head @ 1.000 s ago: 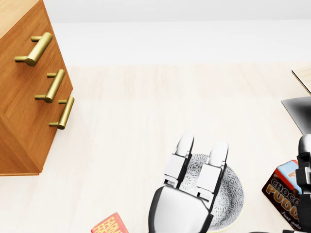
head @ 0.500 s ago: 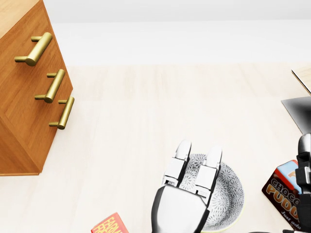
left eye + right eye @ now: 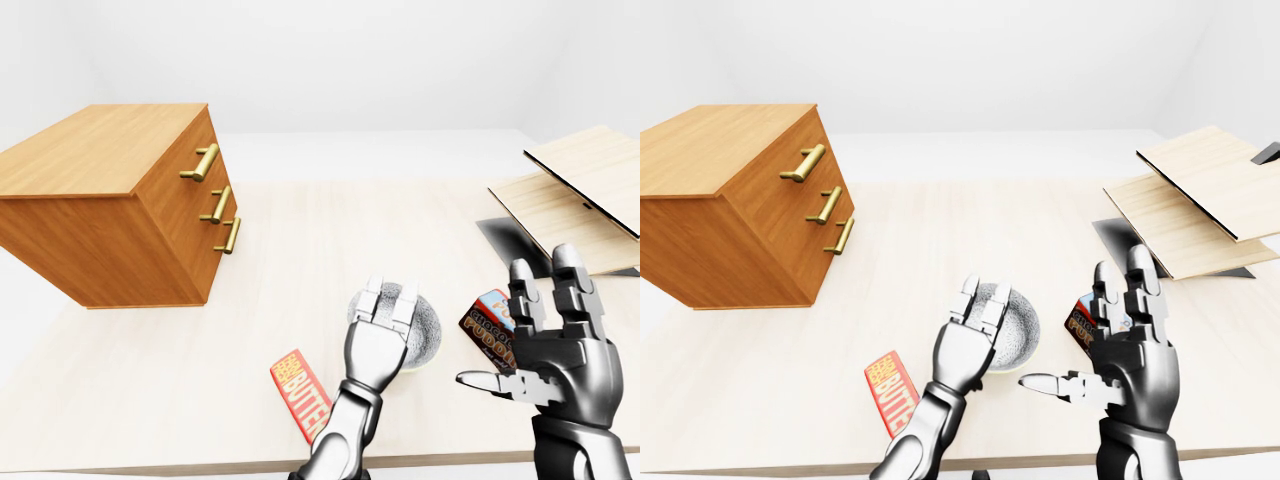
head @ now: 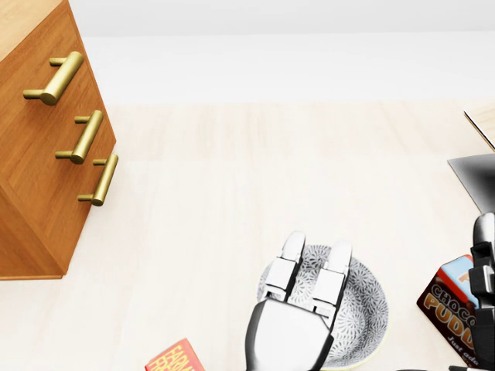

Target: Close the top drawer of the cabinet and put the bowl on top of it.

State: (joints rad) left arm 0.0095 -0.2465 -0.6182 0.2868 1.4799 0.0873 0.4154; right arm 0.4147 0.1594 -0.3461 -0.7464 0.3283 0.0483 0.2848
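The wooden cabinet (image 3: 110, 200) stands at the left, with three brass handles; the top handle (image 3: 203, 162) sits on a drawer front that looks flush with the others. A speckled grey bowl (image 4: 363, 301) rests on the pale table near the bottom of the head view. My left hand (image 4: 315, 259) hovers over the bowl's left half with fingers stretched flat, open, and hides that part of the rim. To the right of the bowl, my right hand (image 3: 530, 320) is raised with its fingers spread, open and empty.
A chocolate pudding box (image 3: 487, 322) lies between the bowl and my right hand. A red box (image 3: 298, 392) lies near the table's bottom edge. Tilted wooden boards (image 3: 575, 195) and a dark grey sheet (image 3: 508, 240) occupy the right side.
My left hand has slid a little toward the bottom of the head view, its fingertips now nearer the front of the bowl. Cabinet, bowl and right hand have not moved.
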